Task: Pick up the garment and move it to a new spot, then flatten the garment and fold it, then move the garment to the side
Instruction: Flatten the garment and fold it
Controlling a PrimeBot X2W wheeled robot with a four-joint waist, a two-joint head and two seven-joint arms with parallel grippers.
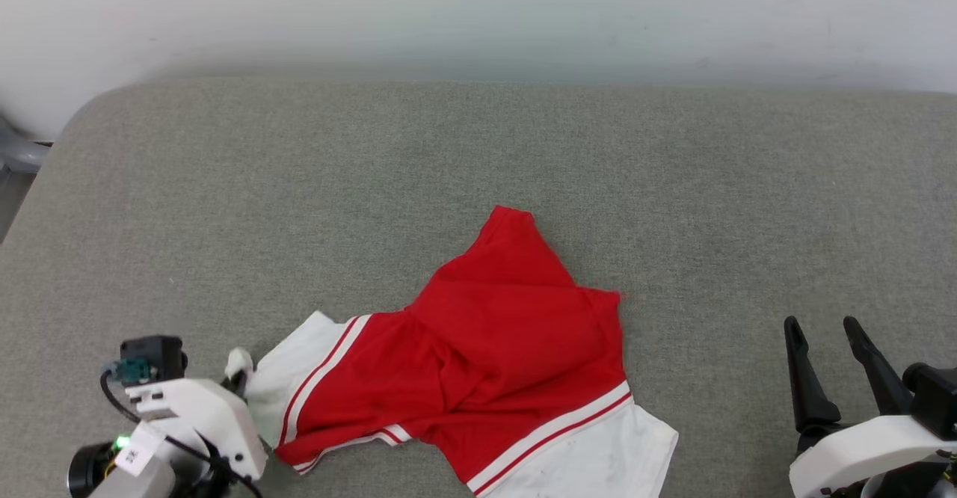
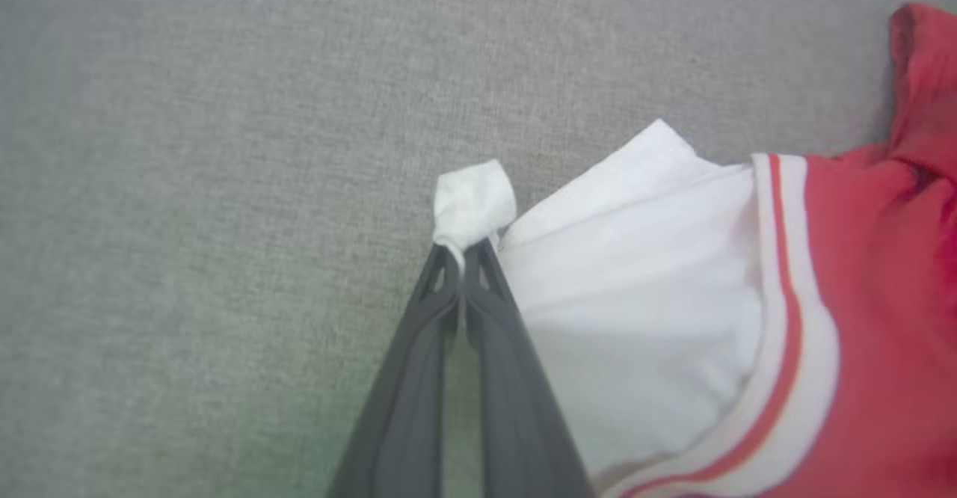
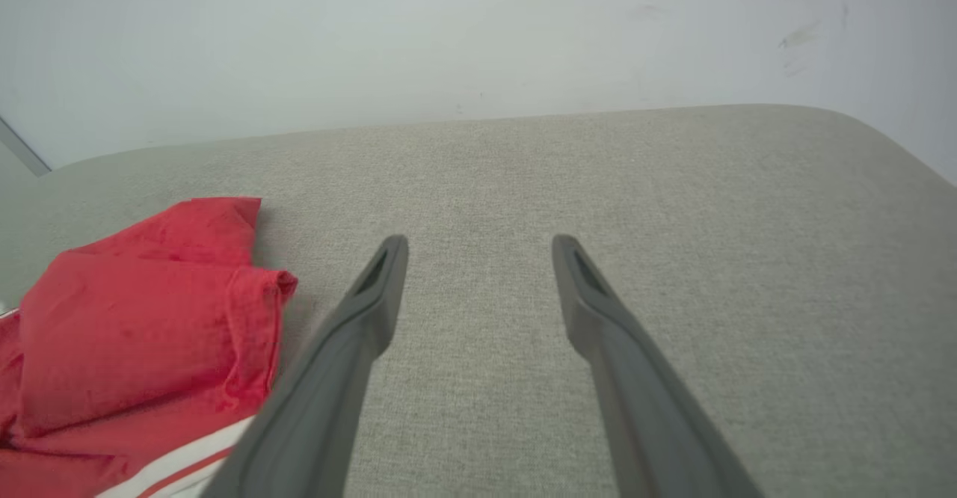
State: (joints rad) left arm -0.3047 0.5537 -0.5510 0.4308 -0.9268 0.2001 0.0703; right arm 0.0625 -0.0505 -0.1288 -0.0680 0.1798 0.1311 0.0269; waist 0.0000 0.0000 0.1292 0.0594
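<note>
At my lower left, my left pincer [image 2: 463, 250] is clamped on a white sleeve corner of the garment [image 1: 493, 333], crumpled on the grey surface [image 1: 299, 184]; my right pincer [image 1: 821, 326] stands wide open, empty.

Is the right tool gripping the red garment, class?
No, the right tool stands open over the grey surface, apart from the garment.

Grey fabric surface [image 1: 478, 154] against plain white wall [image 1: 478, 12].
</note>
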